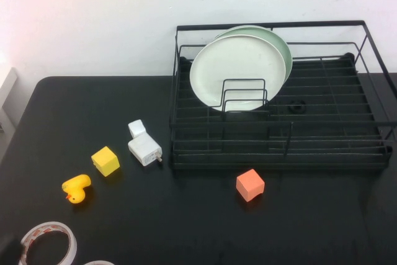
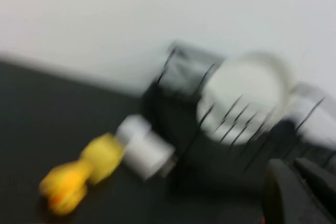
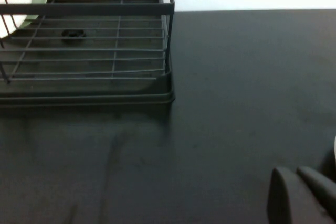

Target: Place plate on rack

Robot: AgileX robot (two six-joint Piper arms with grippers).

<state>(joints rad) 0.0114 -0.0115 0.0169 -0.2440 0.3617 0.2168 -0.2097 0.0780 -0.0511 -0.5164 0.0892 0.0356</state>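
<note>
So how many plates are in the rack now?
2. The white plate stands upright in the rack against the dividers; the green plate stands right behind it, mostly hidden. Neither hand holds one.

Lab tabletop, black table (image 1: 298,234), bare white wall (image 1: 87,17), scattered test props

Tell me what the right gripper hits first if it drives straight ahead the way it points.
Probably nothing soon: ahead of the right gripper lies bare black table. The rack sits off to one side, though depth is unclear.

glossy white plate (image 1: 237,71), black wire rack (image 1: 322,130), matt black table (image 1: 186,221).
</note>
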